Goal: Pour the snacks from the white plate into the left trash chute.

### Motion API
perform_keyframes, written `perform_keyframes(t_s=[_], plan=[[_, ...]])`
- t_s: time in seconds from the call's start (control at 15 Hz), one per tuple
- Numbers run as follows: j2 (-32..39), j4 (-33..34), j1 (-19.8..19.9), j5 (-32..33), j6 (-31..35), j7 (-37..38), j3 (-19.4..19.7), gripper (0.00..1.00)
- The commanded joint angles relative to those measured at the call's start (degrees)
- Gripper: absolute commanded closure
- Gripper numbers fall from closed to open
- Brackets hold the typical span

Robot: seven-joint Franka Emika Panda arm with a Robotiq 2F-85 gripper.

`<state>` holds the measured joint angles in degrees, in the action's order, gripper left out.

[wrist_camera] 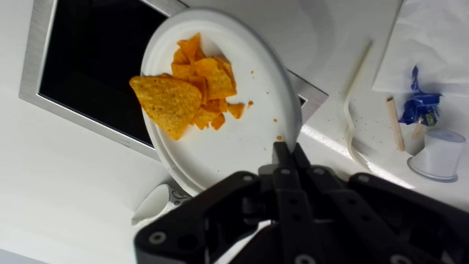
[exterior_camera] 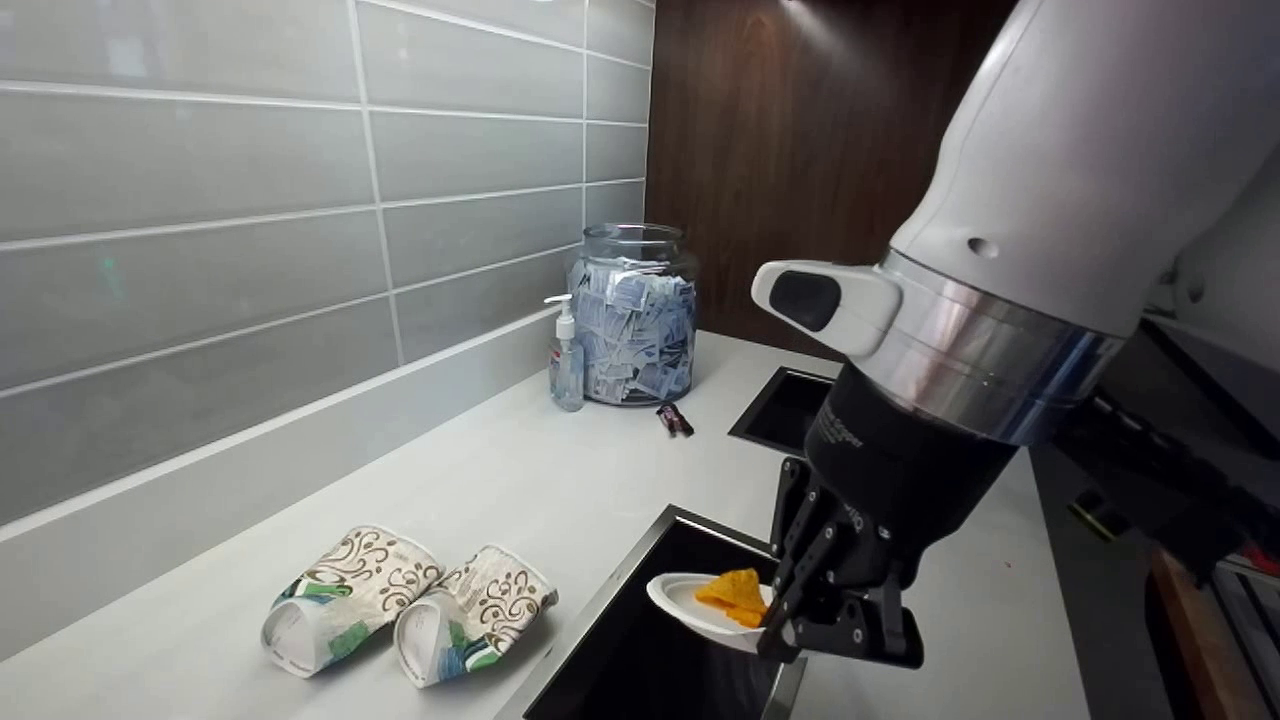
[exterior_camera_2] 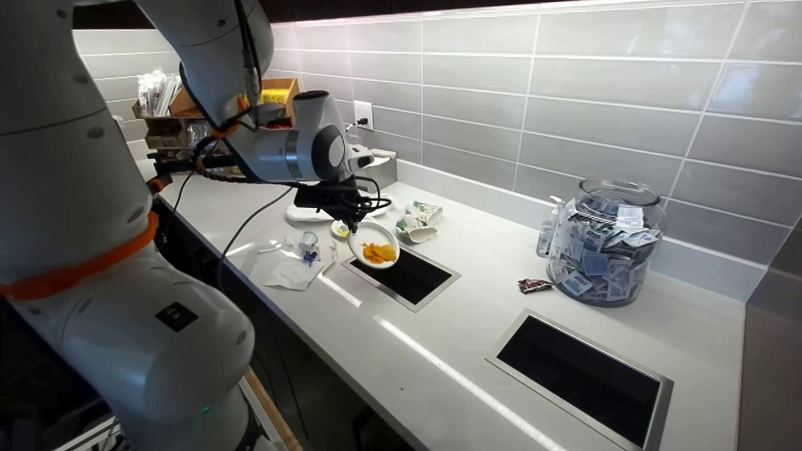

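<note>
**Holding tortilla chips (wrist_camera: pixel 190 90) on a tilted plate over the left trash chute (wrist_camera: pixel 95 66)**

Clamping the rim of the white plate (wrist_camera: pixel 245 143) in the gripper (wrist_camera: pixel 288 149), pinched tight at about 4 o'clock on the plate in the wrist view. Heaped with chips toward 10 o'clock, with a large triangular one jutting past the rim in that view. Raised above the chute, cut into the pale tabletop (exterior_camera: pixel 560 460). Flanked in an exterior view by two squashed paper cups (exterior_camera: pixel 355 580) at 9 o'clock, and backed near 12 o'clock by a glass jar (exterior_camera: pixel 640 248) packed with sachets (exterior_camera: pixel 638 320), just beside a pump bottle (exterior_camera: pixel 567 370). Neighboured in an exterior view by a second chute (exterior_camera_2: pixel 579 376) at 4 o'clock. Bordered in the wrist view, toward 3 o'clock, by a blue wrapper (wrist_camera: pixel 421 108).
</note>
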<state>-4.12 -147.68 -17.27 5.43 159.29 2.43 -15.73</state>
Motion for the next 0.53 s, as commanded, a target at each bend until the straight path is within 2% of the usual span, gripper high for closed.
perform_keyframes(t_s=[0.0, 0.47], plan=[[-1.76, -2.54, -1.14, -8.26, 3.39, -8.11, 0.52, 0.99], [-2.65, -2.76, -2.65, -20.48, 3.6, -19.35, 1.31, 0.99]])
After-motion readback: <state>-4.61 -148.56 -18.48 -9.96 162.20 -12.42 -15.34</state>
